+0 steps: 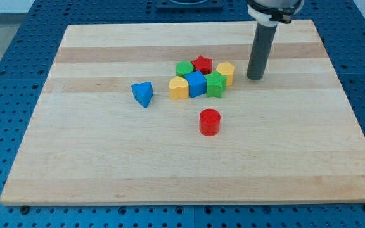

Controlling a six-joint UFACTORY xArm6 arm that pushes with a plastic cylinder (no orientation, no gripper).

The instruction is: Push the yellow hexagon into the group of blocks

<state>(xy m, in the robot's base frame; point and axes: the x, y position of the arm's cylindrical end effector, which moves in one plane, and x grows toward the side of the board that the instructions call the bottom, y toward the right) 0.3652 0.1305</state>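
- The table (334,145) is a pale wooden board that fills most of the view, and nothing on it is near an edge.
- The group sits just above the board's middle: green cylinder (184,68), red star (201,63), yellow heart-like block (178,88), blue cube (196,83) and green star (215,83), all packed close.
- The yellow hexagon (226,73) stands at the group's right end, touching or all but touching the green star, so the task looks nearly or fully done.
- The red cylinder (210,121) stands alone below the group, and the blue triangle (143,94) alone to the group's left.
- The rod ends in the tip (255,77), which rests on the board just right of the hexagon, with a small gap between them.
- There are no fingers on this arm, so nothing spreads or pinches; the tip holds nothing and touches only the board.
- Risk, as a judgement: a further leftward push would likely drive the hexagon hard into the green star and scatter the packed blocks.
- A push off the hexagon's centre could make it turn or slip along the group's top or bottom edge instead of staying seated.
- A withdrawal that grazes the hexagon could drag it back out to the right.
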